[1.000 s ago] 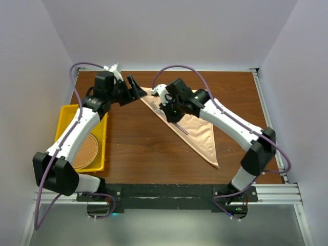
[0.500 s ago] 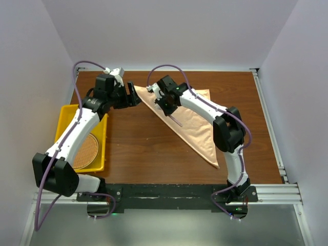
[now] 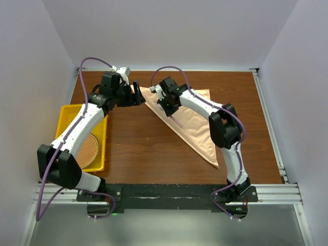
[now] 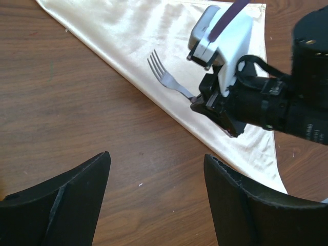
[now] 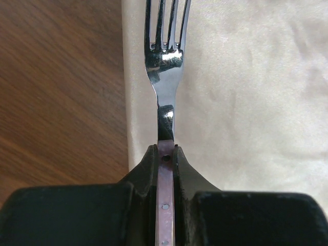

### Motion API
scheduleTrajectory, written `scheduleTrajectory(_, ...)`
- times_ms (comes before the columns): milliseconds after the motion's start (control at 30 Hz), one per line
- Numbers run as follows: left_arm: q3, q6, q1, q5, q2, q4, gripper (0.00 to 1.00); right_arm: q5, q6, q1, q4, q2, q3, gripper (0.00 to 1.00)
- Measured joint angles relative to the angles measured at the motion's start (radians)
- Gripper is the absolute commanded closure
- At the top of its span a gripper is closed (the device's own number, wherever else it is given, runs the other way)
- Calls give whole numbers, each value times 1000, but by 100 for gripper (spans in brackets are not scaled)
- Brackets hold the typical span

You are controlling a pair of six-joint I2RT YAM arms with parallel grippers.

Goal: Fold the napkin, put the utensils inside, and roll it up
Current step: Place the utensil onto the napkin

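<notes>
Right wrist view: right hand clamps fork over napkin edge; releasing here risks it sliding onto counter. Left hand gapes empty.

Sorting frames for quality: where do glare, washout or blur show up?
Right wrist view: glare on the neck of the slim silvery metal fork; the right claw gripping it is blurred, too near. Left wrist view: the peach-orange sheeny cloth napkin looks washed pale; left claw soft-edged. Top view: even light, sharp.
</notes>
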Motion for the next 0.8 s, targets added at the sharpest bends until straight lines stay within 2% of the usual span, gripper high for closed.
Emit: scheduleTrajectory(800, 5, 4, 1, 6, 27, 1, 21, -20, 14, 0, 27, 42, -36, 97)
